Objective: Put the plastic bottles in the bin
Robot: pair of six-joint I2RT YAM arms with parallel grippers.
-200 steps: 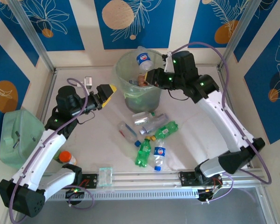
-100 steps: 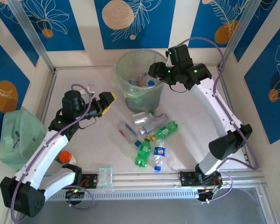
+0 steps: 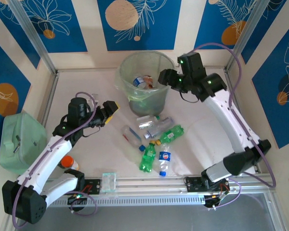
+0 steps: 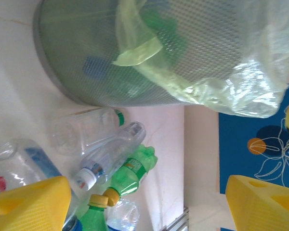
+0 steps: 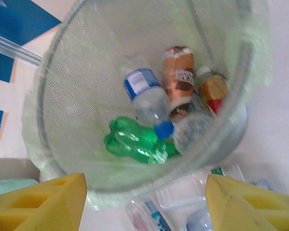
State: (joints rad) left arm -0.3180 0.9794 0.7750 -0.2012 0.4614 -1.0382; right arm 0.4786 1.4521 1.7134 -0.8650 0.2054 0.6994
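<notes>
Drop done: bottle in bin, both grippers spread.
Top: right gripper (image 3: 161,77) at the bin's (image 3: 123,67) right rim, fingers apart, empty; blue-label bottle (image 3: 143,82) it held 1 s ago now lies inside. Left gripper (image 3: 111,109) has shifted down twd loose bottles (image 3: 154,127), frame ctr. L wrist: left gripper (image 4: 147,185) wide; green bottle (image 4: 132,171) diagonal, cap lower left. R wrist: right gripper (image 5: 145,180) wide; blue-label bottle (image 5: 144,94) axis upper left–lower right.

The bin (image 4: 77,57) is grey metal mesh with a fine, dimpled texture. Its liner bag (image 4: 231,91) is thin, crinkled, glossy film. The plastic bottles (image 4: 130,173) lower in the frame are shiny clear or green plastic, creased in places. The desk (image 3: 101,154) looks pale, smooth and matt. Along the bottom edge runs a ribbed bare-metal rail (image 3: 154,185).
</notes>
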